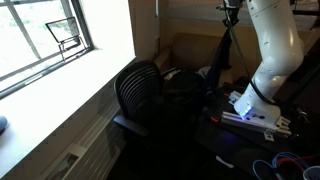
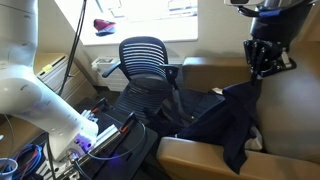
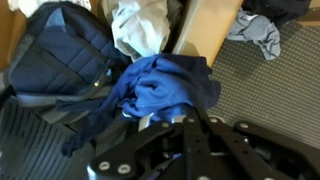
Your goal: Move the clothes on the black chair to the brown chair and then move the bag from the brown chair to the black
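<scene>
My gripper [image 2: 262, 62] hangs high over the brown chair [image 2: 215, 72], shut on a dark blue garment [image 2: 240, 120] that dangles down to the seat. In the wrist view the gripper [image 3: 186, 118] pinches the bunched blue garment [image 3: 160, 85]. Below it lie a black bag [image 3: 60, 50], a whitish cloth [image 3: 140, 25] and a grey cloth [image 3: 255, 35]. The black chair [image 2: 140, 58] stands beside the brown chair with its ribbed back upright. In an exterior view the gripper [image 1: 230, 18] is at the top, the garment [image 1: 222, 60] hanging onto the brown chair.
The white robot arm [image 1: 270, 60] rises from a base cluttered with cables [image 2: 90, 135]. A window [image 1: 50, 40] and its sill run along the wall beside the black chair. A tan chair part [image 3: 205, 30] crosses the wrist view.
</scene>
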Robot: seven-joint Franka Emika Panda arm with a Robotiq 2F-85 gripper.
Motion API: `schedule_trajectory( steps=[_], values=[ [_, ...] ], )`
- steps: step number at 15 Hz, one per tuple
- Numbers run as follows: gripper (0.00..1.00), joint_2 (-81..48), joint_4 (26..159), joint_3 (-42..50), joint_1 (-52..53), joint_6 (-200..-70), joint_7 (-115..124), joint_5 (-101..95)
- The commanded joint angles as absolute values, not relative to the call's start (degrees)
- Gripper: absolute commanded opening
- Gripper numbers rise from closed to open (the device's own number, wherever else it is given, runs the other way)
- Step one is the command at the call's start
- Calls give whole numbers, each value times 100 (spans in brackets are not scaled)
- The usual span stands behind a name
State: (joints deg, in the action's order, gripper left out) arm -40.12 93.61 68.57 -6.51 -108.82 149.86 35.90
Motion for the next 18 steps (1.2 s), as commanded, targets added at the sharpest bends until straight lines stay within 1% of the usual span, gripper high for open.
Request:
schedule_trajectory(
  steps=[1,3,4,5,7,9,10,11,13,18],
  values=[
    [1,-4634,8487,7149,-1296,-10807,14950,4840],
    [1,-5120,8166,7575,-1554,-10617,14932,5829],
    [1,-5311,8266,7825,-1561,-10652,14923,6286],
    [3,-4817,8591,7478,-1327,-10825,14917,5621],
    [3,-5111,8500,7717,-1479,-10775,14897,6065],
    [3,-5209,8464,7734,-1502,-10775,14902,6122],
    [1,-5193,8653,7811,-1351,-10910,14907,6278],
    [1,-5295,8964,8063,-1163,-11019,14918,6960],
    [1,-5278,9015,8094,-1126,-11120,14935,7537],
    [1,-5403,8477,7800,-1244,-12059,14920,8894]
  ],
)
